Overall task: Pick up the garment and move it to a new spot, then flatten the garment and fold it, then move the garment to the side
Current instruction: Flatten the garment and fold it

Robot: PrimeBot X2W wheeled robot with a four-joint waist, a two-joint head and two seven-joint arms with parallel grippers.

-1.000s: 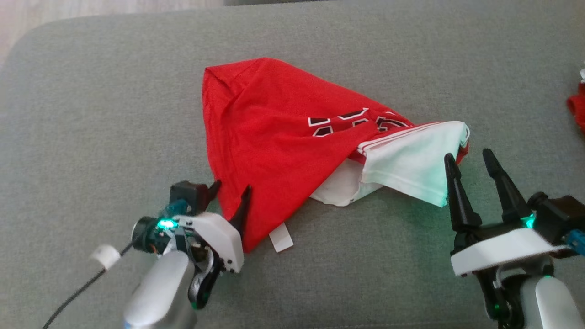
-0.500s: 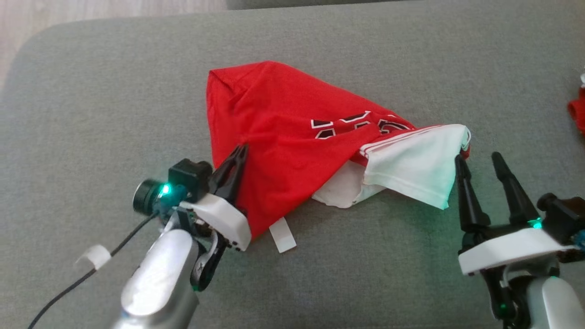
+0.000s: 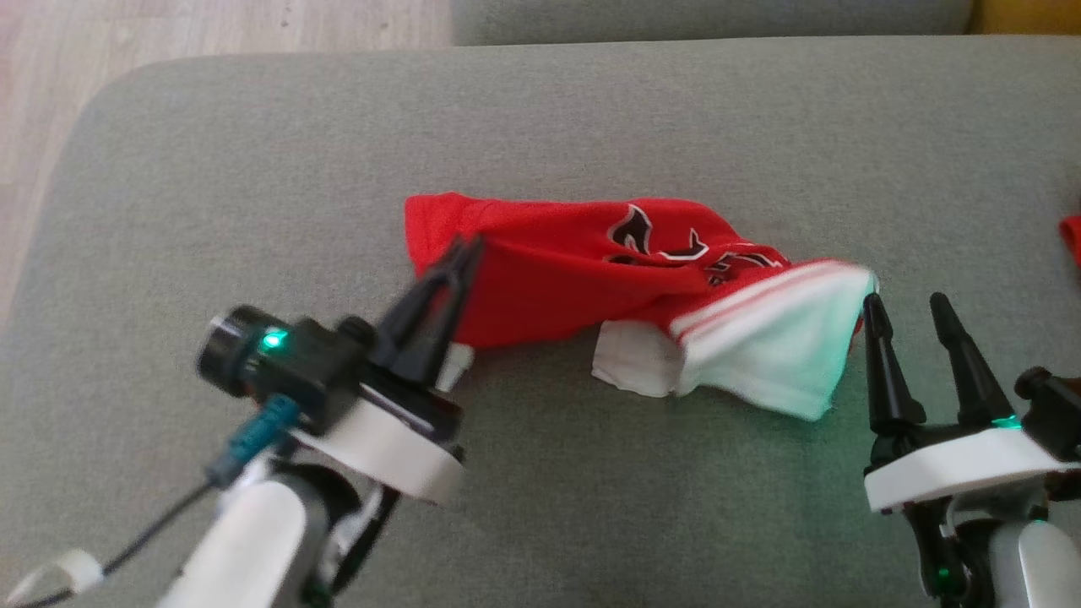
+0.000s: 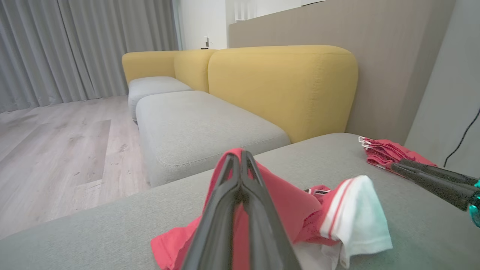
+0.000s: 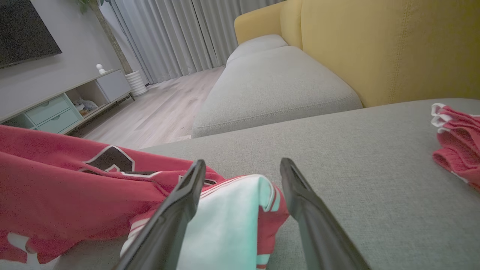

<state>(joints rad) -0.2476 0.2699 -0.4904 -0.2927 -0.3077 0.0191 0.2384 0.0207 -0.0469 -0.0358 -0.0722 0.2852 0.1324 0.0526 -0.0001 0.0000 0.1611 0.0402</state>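
A broad grey upholstered sofa seat [image 3: 591, 118] took up most of the head view, with pale wooden floor [image 3: 211, 34] at the upper left. In the left wrist view a yellow padded backrest [image 4: 285, 86] rose behind it. The red fabric garment [image 3: 557, 287], printed with black-and-white lettering, lay bunched across the centre of the seat, its white sleeve [image 3: 760, 363] trailing toward the lower right. The left claw [image 3: 469, 249], left of centre, was pinched tight on the garment's left edge, holding it raised off the seat. The right claw [image 3: 905, 304], at the lower right, stood wide, its fingers just beside the sleeve's end and not closed on it. A small red crumpled cloth [image 5: 455, 138] lay well apart at the right edge.
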